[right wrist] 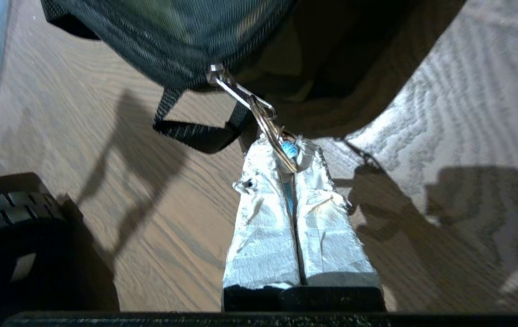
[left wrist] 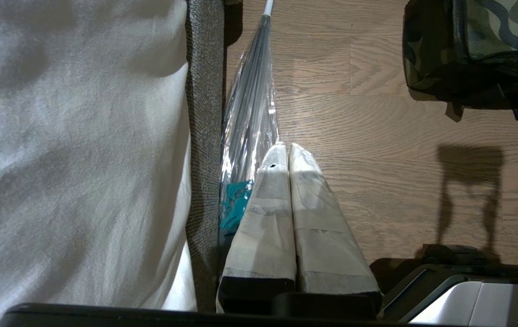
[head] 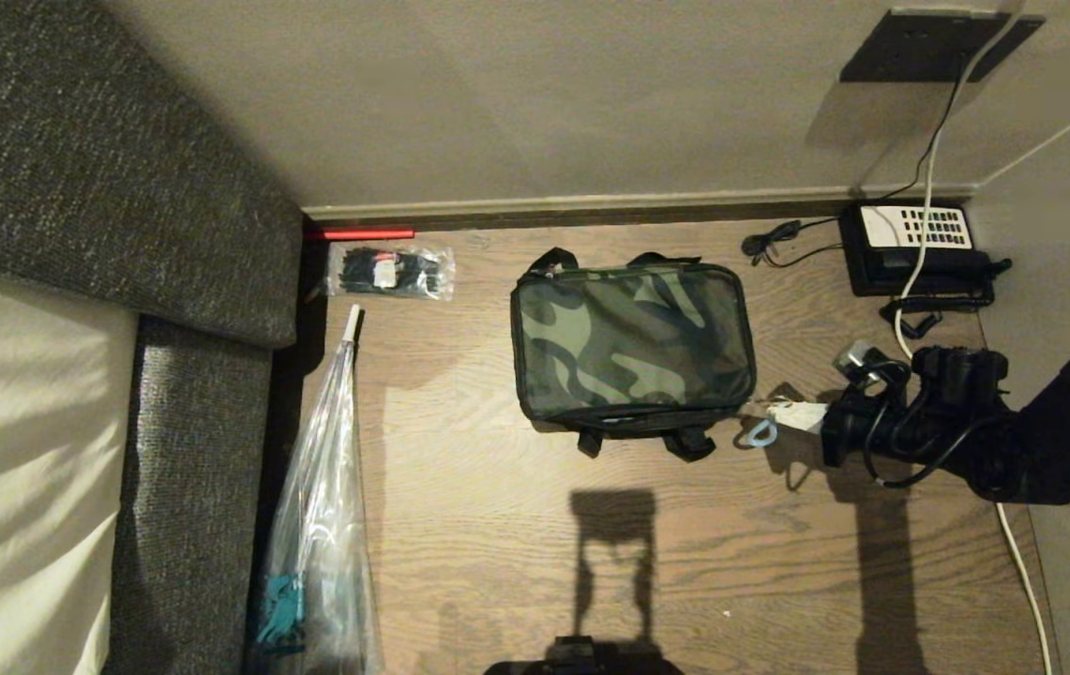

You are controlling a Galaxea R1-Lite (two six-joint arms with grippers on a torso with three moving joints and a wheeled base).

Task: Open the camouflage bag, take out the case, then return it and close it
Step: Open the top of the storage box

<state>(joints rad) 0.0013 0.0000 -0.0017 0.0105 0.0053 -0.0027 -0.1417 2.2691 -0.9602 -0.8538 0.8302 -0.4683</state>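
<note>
1. The boxy camouflage bag (head: 633, 342) with black straps sits zipped on the wooden floor (head: 516, 525), near the wall.
2. My right gripper (right wrist: 288, 152) is clamped on its light blue zipper pull (right wrist: 289, 148) at the bag's right corner.
3. My left gripper (left wrist: 288, 150) hangs closed and empty beside the clear folded umbrella (left wrist: 247, 113).

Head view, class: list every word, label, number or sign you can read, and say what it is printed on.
None can be read.
Telephone: keypad markings too small to read.
Plastic packet: pale label, too blurred to read.
Camouflage bag: no lettering visible.
</note>
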